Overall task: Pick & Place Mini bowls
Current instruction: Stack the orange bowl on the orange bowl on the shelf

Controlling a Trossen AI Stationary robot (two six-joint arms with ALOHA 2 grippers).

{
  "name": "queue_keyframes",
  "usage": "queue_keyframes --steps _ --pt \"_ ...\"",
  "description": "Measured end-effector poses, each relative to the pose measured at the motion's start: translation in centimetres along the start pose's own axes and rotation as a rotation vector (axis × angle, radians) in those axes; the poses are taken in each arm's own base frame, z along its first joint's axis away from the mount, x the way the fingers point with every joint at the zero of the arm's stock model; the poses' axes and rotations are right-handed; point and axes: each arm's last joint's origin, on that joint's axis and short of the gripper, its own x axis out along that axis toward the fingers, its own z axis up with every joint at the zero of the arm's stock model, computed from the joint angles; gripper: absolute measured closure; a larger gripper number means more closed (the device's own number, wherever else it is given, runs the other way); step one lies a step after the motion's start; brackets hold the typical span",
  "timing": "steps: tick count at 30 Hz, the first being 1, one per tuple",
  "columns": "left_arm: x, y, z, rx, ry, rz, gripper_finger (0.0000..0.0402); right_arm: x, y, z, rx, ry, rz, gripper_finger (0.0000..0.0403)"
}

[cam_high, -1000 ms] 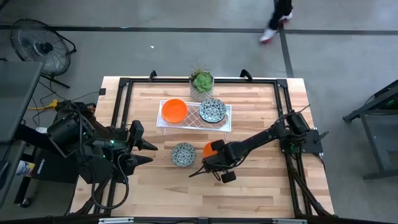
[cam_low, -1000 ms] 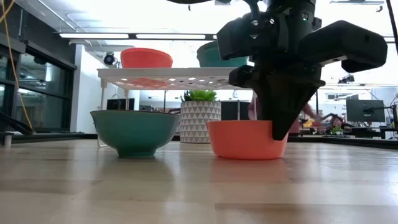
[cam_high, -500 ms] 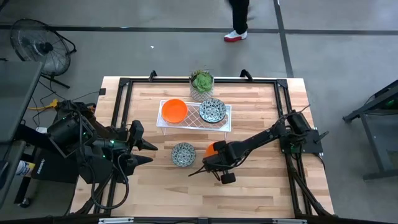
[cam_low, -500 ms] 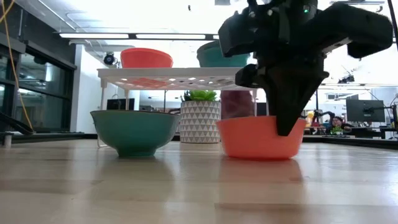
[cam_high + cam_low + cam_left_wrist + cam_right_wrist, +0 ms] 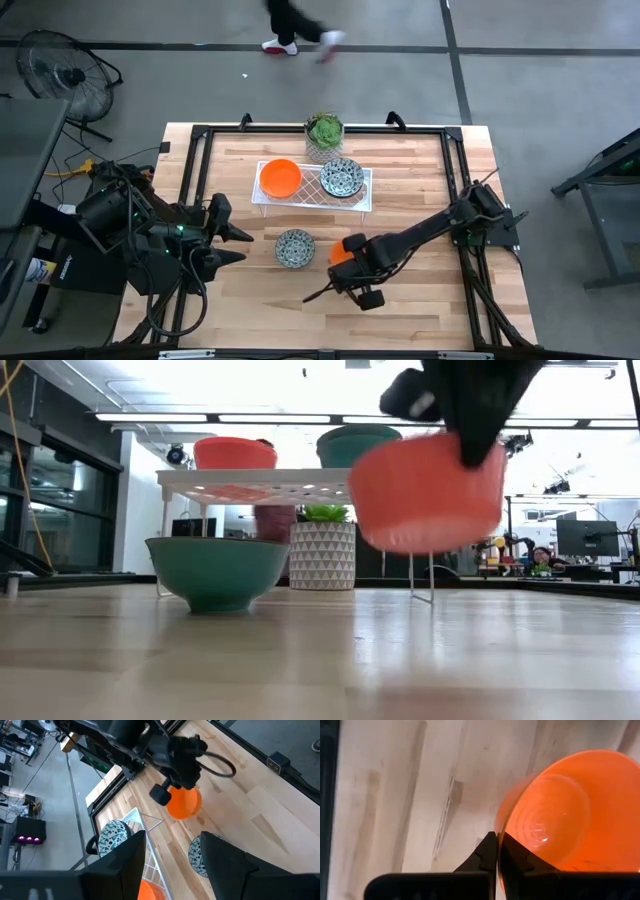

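Observation:
My right gripper (image 5: 352, 272) is shut on a plain orange bowl (image 5: 342, 252), which shows lifted above the table in the low view (image 5: 428, 488) and from the left wrist view (image 5: 183, 803). A speckled grey-green bowl (image 5: 295, 247) sits on its base on the table to its left (image 5: 216, 570). On the white wire rack (image 5: 362, 192) stand another orange bowl (image 5: 280, 177) and another speckled bowl (image 5: 341, 177). My left gripper (image 5: 238, 246) waits open near the table's left edge, apart from everything. My right gripper pinches the orange bowl's rim (image 5: 501, 836), one finger inside (image 5: 517, 856) the bowl and one outside (image 5: 482, 854). The fingers come from above, pointing down. The bowl is lifted clear of the table and hangs tilted below the fingers.
A small green potted plant (image 5: 324, 134) stands at the far edge behind the rack. A black frame (image 5: 203, 133) runs around the table. A person's legs (image 5: 292, 28) pass on the floor beyond the far edge. Bare wood lies along the near side.
My right gripper has drawn toward the table's near edge and risen, carrying the orange bowl. The bowl first slid along the table, then came up clear of it and tipped. The person beyond the table has walked toward the left.

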Motion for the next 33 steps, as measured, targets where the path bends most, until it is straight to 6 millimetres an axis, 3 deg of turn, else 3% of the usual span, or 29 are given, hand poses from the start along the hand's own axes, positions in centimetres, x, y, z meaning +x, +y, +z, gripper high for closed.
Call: queue_keyframes --steps 9,17,26,33 --pt "0.0 0.0 0.0 0.0 0.0 -0.001 0.0218 -6.2 0.4 1.5 -0.008 -0.084 -0.086 0.0403" --pt "0.0 0.0 0.0 0.0 0.0 -0.001 0.0218 -11.4 -1.2 2.5 -0.026 -0.204 -0.166 0.0403" --pt "0.0 0.0 0.0 -0.017 0.001 0.004 0.0218 -14.9 -4.1 3.1 -0.076 -0.292 -0.193 0.0403" --pt "0.0 0.3 0.0 -0.033 0.013 0.088 0.0218 -16.3 -5.0 3.1 -0.145 -0.324 -0.145 0.0403"
